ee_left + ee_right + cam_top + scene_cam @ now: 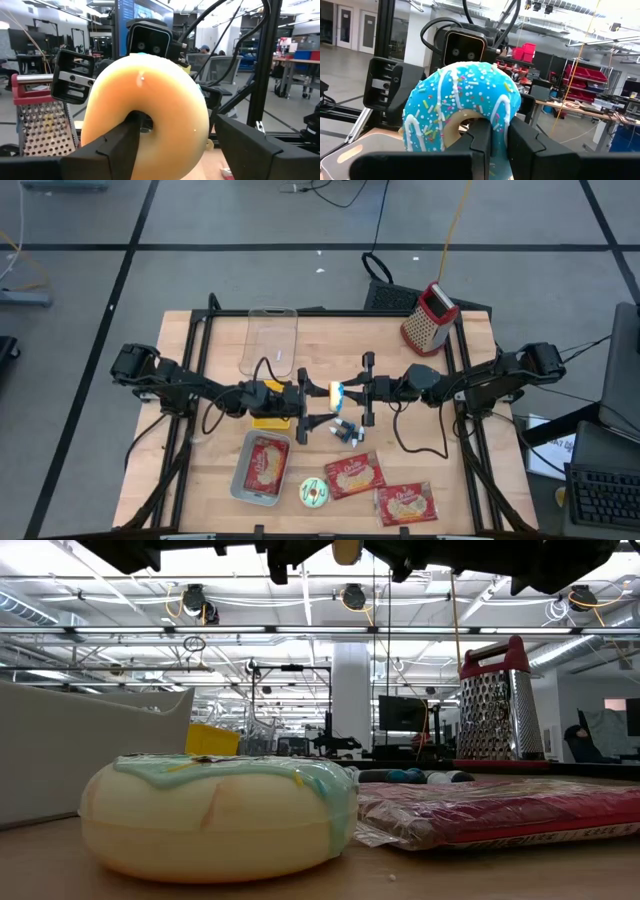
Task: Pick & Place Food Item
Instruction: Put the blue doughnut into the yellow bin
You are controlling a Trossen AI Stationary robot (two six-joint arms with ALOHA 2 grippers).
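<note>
A doughnut (337,391) is held in the air over the table's middle, between my two grippers. Its blue icing with sprinkles (462,95) faces my right wrist and its plain yellow underside (150,100) faces my left wrist. My right gripper (501,145) (352,391) comes from the table's right and is shut on it. My left gripper (178,125) (318,394) comes from the left and is open. One of its fingers (120,142) reaches in front of the hole and the other (250,145) stands beside the rim. I cannot tell if either touches. My right gripper pinches the doughnut's ring (500,127). One finger (482,142) is at the hole and the other (522,145) is outside the rim. The fingers come level from the table's right. The doughnut stands on edge, lifted clear of the table.
On the near half lie a grey plastic bin holding a red packet, a green-iced doughnut (314,493) (220,815) and two red packets (353,475) (405,503). A clear container (272,340) and a red grater (430,318) (498,700) stand toward the far edge. Small dark items (345,428) lie below the grippers.
</note>
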